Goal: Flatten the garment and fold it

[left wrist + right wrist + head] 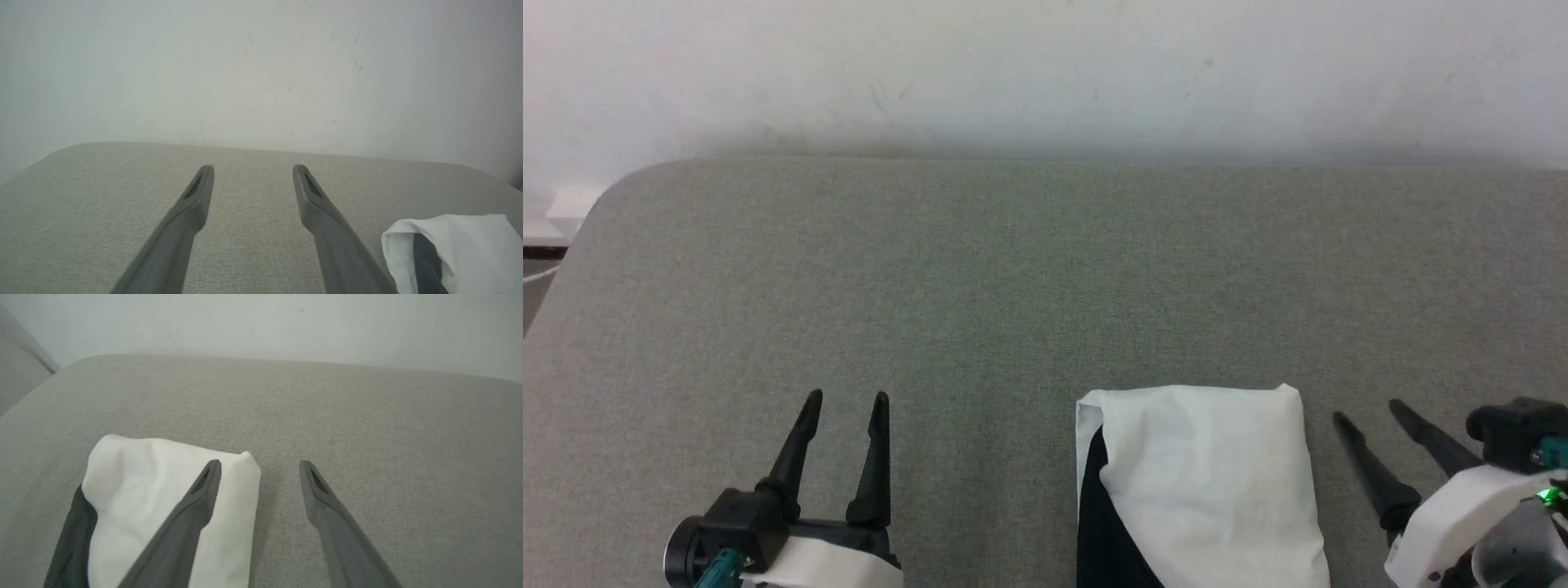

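Garment (1217,482): folded cream-white packet, black at its left edge; lay on grey bench (1013,269).
Left end effector (848,400): fingers apart, empty.
Right end effector (1367,412): fingers apart, empty, just beside garment.

There is one garment (1217,482), a single folded bundle. It shows two colours: one white outer layer and one black part at its left edge. One table (1013,286) with a grey cloth top carries it, and nothing else lies on that top. One pale wall (1045,73) stands behind. The head view shows two grippers, the left gripper (846,400) and the right gripper (1367,411). Each has two dark fingers (796,449), four fingers in all. Each wrist view shows two fingers. One small green light (1545,494) glows at the right wrist.
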Tool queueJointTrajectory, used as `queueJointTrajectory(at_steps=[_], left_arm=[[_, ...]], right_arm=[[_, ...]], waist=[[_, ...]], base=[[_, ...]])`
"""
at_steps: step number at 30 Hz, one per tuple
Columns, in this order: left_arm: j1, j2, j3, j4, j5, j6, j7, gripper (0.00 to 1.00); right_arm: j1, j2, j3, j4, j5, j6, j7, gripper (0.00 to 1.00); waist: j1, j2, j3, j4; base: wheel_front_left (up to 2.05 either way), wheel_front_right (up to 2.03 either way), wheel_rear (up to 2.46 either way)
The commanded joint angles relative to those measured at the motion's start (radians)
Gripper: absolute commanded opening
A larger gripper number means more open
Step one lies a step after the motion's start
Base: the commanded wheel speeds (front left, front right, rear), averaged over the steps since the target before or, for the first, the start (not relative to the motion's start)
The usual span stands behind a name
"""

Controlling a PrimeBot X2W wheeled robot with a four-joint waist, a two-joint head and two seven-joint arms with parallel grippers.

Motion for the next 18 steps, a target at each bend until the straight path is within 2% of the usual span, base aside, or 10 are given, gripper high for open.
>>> queueJointTrajectory(at_steps=[1,4,8,13,18], left_arm=[[-0.019,-0.005,-0.004,0.002,-0.003,0.000,-0.005,1.00],[-0.031,-0.005,-0.016,0.010,-0.003,0.000,-0.005,1.00],[-0.050,-0.005,-0.037,0.025,-0.005,-0.001,-0.005,1.00],[-0.063,-0.005,-0.050,0.038,-0.009,0.001,-0.005,1.00],[-0.062,-0.005,-0.053,0.046,-0.010,0.002,-0.005,1.00]], right_arm=[[-0.023,-0.003,0.006,-0.006,0.033,-0.001,0.046,1.00],[-0.054,-0.019,0.022,0.012,0.116,-0.001,0.233,1.00],[-0.084,0.012,0.001,0.083,0.173,-0.001,0.443,1.00],[-0.120,0.062,-0.032,0.174,0.130,-0.001,0.537,1.00],[-0.138,0.086,-0.020,0.246,0.092,-0.001,0.545,1.00]], waist=[[0.0000,0.0000,0.025,0.021],[0.0000,0.0000,0.046,0.039],[0.0000,0.0000,0.066,0.071],[0.0000,0.0000,0.083,0.108],[0.0000,0.0000,0.088,0.129]], base=[[0.00,0.00,0.00],[0.00,0.00,0.00],[0.00,0.00,0.00],[0.00,0.00,0.00],[0.00,0.00,0.00]])
